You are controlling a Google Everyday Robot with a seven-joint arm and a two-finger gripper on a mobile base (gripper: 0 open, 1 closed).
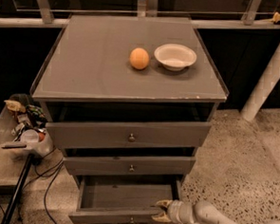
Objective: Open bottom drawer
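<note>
1. Pull straight out along the drawer's run, level and slow, so the gripper (161, 211) keeps its contact and the drawer does not skew in the cabinet (109, 74).
2. The bottom drawer (120, 198) sits at the cabinet's foot, drawn well out, its inside showing.
3. The gripper is at the right end of the front panel (105, 219). I cannot tell whether it is clamped on the panel.

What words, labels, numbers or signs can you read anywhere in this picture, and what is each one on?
No text can be read anywhere.
orange, white bowl, grey cabinet: plain, no print.
clear bin of clutter on the left: any labels are too small to read.
gripper, at the right end of the bottom drawer front: no marking visible.
</note>
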